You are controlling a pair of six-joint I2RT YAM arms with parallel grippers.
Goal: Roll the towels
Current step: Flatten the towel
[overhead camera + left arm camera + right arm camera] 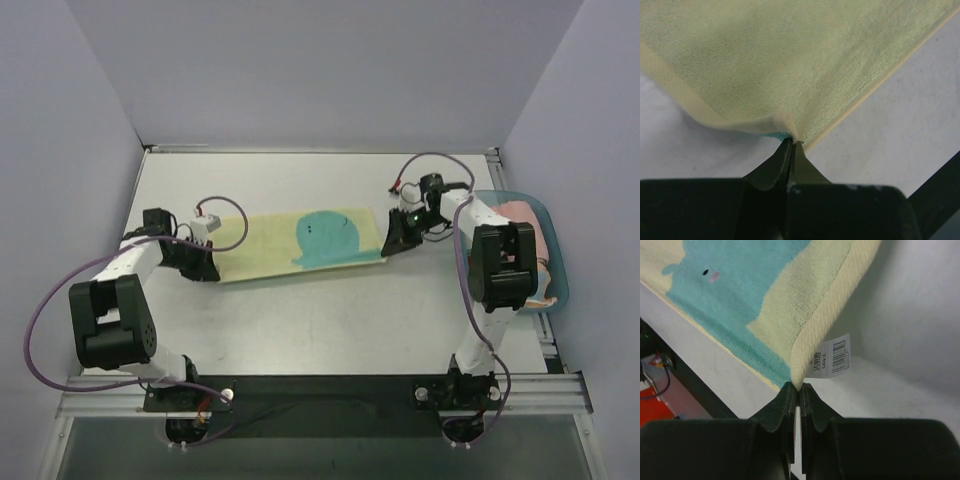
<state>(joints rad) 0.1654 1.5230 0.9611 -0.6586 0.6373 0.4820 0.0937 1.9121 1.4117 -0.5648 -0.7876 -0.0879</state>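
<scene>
A pale yellow towel (pixel 270 245) with a teal whale print lies stretched flat across the middle of the table. My left gripper (pixel 207 268) is shut on the towel's near left corner (pixel 790 127), which it lifts slightly off the table. My right gripper (pixel 392 244) is shut on the towel's near right corner (pixel 800 375), beside a white barcode label (pixel 831 356). The whale print (pixel 730 295) fills the upper left of the right wrist view.
A blue tray (pixel 556 262) with pink towels (pixel 522 226) sits at the table's right edge, behind my right arm. The black rail (pixel 320 392) runs along the near edge. Purple cables loop off both arms.
</scene>
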